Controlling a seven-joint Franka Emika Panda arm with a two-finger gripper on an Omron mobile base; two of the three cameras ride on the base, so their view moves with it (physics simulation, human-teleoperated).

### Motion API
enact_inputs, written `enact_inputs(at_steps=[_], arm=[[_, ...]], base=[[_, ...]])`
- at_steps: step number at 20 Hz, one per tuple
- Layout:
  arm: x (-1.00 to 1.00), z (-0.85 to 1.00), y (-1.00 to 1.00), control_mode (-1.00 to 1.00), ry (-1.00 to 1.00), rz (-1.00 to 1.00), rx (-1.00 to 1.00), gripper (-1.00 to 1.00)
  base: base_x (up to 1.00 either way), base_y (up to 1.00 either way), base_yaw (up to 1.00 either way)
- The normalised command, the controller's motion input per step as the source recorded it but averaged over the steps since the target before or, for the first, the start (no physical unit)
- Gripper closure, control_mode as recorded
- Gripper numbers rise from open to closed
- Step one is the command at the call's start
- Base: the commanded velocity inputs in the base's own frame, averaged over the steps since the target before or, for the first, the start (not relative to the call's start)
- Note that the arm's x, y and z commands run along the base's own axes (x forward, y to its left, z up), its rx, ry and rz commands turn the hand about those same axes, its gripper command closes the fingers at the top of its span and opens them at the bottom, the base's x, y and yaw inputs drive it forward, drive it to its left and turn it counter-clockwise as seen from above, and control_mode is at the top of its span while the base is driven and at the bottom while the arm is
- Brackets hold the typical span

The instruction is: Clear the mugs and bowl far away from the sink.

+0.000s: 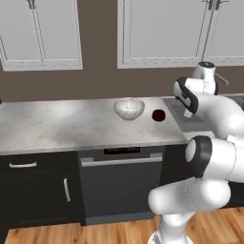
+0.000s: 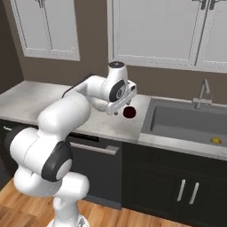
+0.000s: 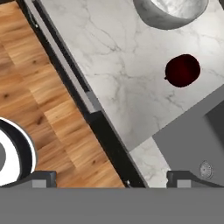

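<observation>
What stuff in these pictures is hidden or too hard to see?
- Bowl: in the right base view the arm covers nearly all of it; in the hand view the top edge cuts it off.
- Dark red mug: its handle is too small to make out in any view.
- Sink: in the left base view the arm hides most of it.
- Small yellow thing in the sink: too small to name.

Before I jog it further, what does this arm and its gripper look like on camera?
The arm is built of glossy white rounded segments with dark grey to black bands at the joints. The gripper has two small dark, blocky finger tips, standing wide apart. No cables are visible on it.
</observation>
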Motion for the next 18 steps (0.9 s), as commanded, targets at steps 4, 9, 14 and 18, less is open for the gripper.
enact_inputs(at_steps=[4,9,14,18], arm=[[0.00,0.00,0.00,1.00,0.00,0.00,0.00,-1.00],[0.03,-0.04,0.04,-1.00,0.00,-0.05,0.00,-1.00],[0.23,-0.33,0.34,-1.00,0.00,-0.24,0.04,-1.00],[0.34,-0.31,0.91,-1.00,0.00,-0.27,0.02,-1.00]], base=[[0.57,0.01,-0.22],[0.25,0.16,-0.21],[0.00,0.00,0.00],[0.00,0.00,0.00]])
